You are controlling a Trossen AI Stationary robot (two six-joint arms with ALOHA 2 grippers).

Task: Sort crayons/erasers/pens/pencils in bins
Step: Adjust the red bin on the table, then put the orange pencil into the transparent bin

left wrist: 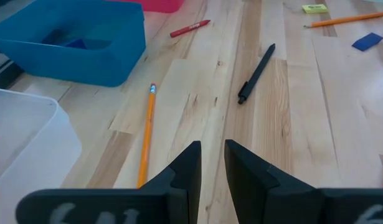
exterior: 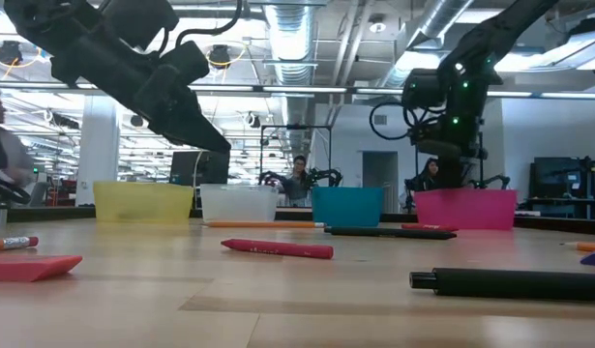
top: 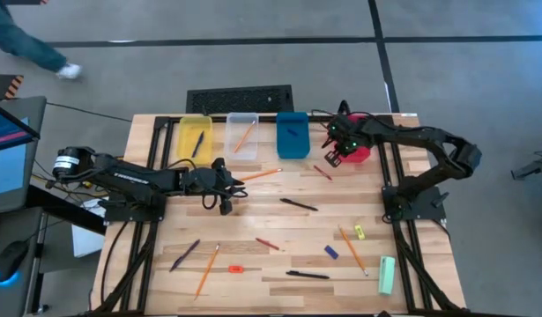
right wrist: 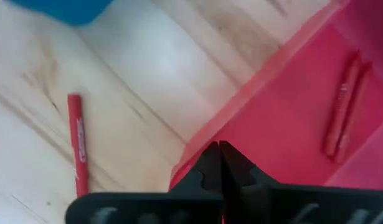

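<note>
My left gripper (top: 227, 204) (left wrist: 213, 152) hovers over the table's left middle, open by a narrow gap and empty. An orange pencil (left wrist: 146, 134) (top: 260, 174) and a black pen (left wrist: 256, 73) (top: 299, 204) lie flat on the wood ahead of it. My right gripper (top: 333, 157) (right wrist: 219, 149) is shut and empty, above the near-left rim of the red bin (right wrist: 284, 93) (top: 360, 150). Two red crayons (right wrist: 342, 106) lie in that bin, and another crayon (right wrist: 78, 146) (top: 322, 173) lies on the table beside it. The yellow bin (top: 196, 136), clear bin (top: 242, 134) and blue bin (top: 293, 135) line the far edge.
Scattered on the near half lie a crayon (top: 267, 243), a purple pen (top: 185, 254), pencils (top: 207, 269) (top: 352, 248), a black pen (top: 308, 275), blue (top: 330, 252), yellow (top: 360, 232) and red-orange (top: 236, 268) erasers, and a pale green bar (top: 387, 275). A person walks beyond the far-left corner.
</note>
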